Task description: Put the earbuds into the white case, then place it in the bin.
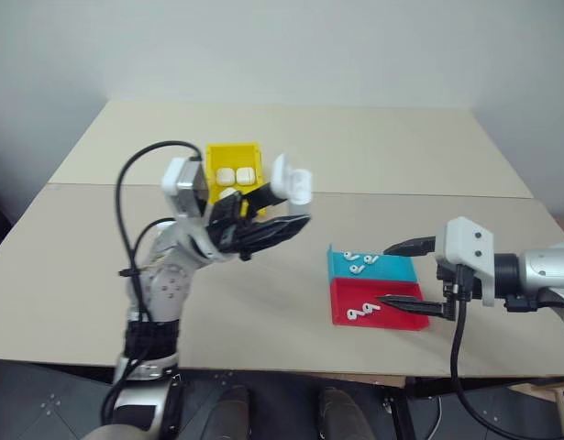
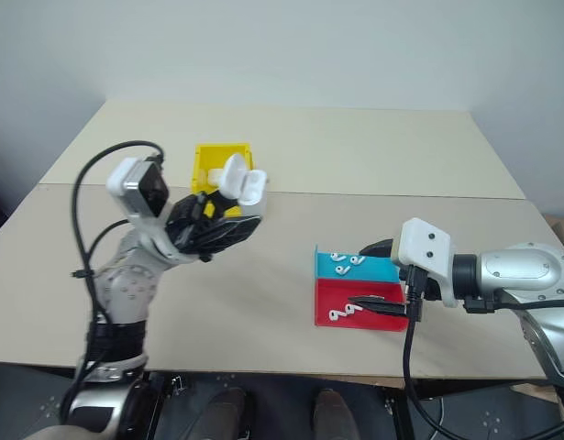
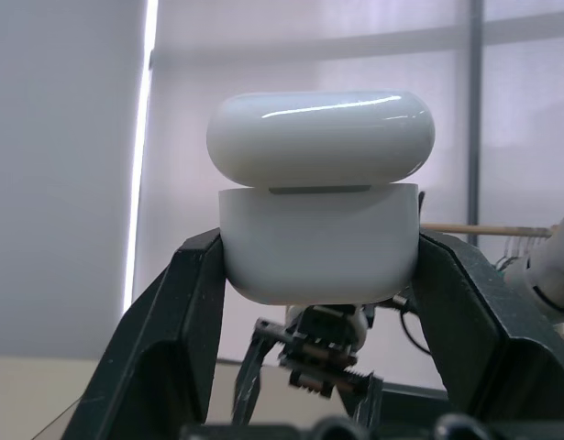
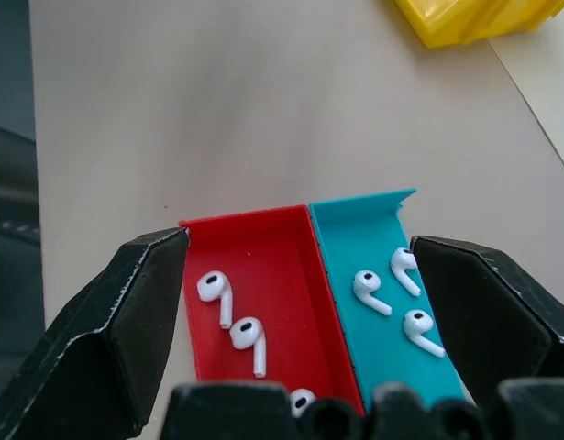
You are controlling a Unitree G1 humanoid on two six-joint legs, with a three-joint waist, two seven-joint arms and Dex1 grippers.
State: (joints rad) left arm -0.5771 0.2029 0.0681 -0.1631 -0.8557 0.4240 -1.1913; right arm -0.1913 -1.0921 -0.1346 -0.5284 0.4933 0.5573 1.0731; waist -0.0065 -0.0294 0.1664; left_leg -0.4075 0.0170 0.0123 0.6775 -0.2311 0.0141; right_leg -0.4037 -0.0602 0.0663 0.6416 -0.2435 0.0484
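My left gripper (image 1: pixel 283 203) is raised above the table in front of the yellow bin (image 1: pixel 234 149), shut on the white case (image 1: pixel 293 181). In the left wrist view the case (image 3: pixel 318 247) sits between both fingers with its lid (image 3: pixel 320 137) lifted off the base. White earbuds lie in the blue tray (image 4: pixel 371 291) and in the red tray (image 4: pixel 222 293). My right gripper (image 1: pixel 384 274) hovers open at the right side of the two trays, one finger over each, with nothing between them.
The blue tray (image 1: pixel 396 269) and the red tray (image 1: pixel 403 316) lie side by side near the table's front edge. Three more white cases (image 1: pixel 236 174) lie inside the bin. A black cable (image 1: pixel 126 192) loops off my left arm. Bare tabletop (image 1: pixel 373 147) stretches behind the trays.
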